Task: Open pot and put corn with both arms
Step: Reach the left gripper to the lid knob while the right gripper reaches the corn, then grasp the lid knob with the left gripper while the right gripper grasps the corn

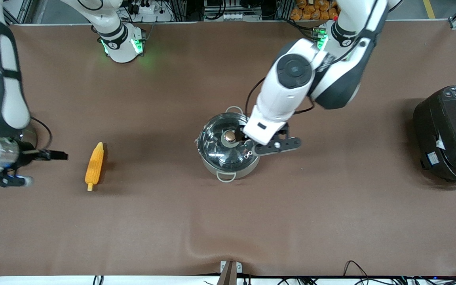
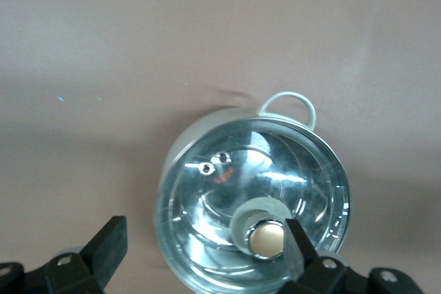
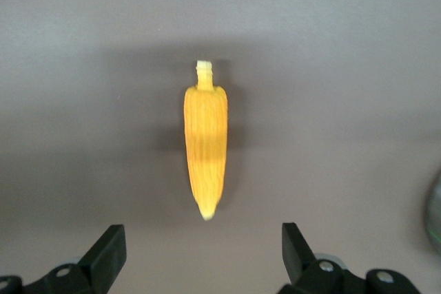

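The steel pot (image 1: 228,158) stands mid-table with its glass lid (image 1: 218,146) on and the copper knob (image 1: 230,136) showing. My left gripper (image 1: 248,143) hovers over the lid, open and empty. In the left wrist view the gripper (image 2: 204,246) has one finger (image 2: 296,239) right beside the knob (image 2: 267,239) and the other out past the pot's rim. The corn (image 1: 95,164) lies on the cloth toward the right arm's end. My right gripper (image 1: 56,155) is open and empty above the table beside the corn. In the right wrist view the gripper (image 3: 201,249) is just short of the corn's (image 3: 205,146) pointed tip.
A large black cooker (image 1: 449,132) stands at the left arm's end of the table. The pot's two pale loop handles (image 1: 226,176) point toward and away from the front camera. The brown cloth has a raised fold (image 1: 212,245) near the front edge.
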Available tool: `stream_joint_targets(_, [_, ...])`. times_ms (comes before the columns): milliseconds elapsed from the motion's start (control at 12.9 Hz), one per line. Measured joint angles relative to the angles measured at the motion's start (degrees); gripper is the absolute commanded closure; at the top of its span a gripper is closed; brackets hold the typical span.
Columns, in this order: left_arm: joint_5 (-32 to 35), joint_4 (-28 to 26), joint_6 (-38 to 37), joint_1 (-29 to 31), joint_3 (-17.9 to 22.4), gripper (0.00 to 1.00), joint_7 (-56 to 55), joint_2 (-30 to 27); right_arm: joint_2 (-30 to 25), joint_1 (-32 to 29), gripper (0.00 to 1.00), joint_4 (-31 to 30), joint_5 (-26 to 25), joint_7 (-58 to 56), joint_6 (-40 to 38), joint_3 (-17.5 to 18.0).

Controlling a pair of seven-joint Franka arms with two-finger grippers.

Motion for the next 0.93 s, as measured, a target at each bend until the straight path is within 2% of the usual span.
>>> stream_joint_targets(232, [0.00,0.23,2.22,-2.67,0.87,0.00,-2.14,2.16,5.06,0.26,0.00,0.08,0.01,-0.06,2.65,0.11])
stream_joint_targets(619, [0.00,0.61,4.84,-9.13,5.08,0.00,-3.56,5.85,8.00,1.57,0.00,0.12,0.01,-0.09,6.13,0.23])
stream_joint_targets(929, [0.00,1.19,6.95,-11.85,6.81,0.10,-4.17,8.49,9.04,1.63,0.00,-0.01,0.01,-0.19,7.66,0.14])
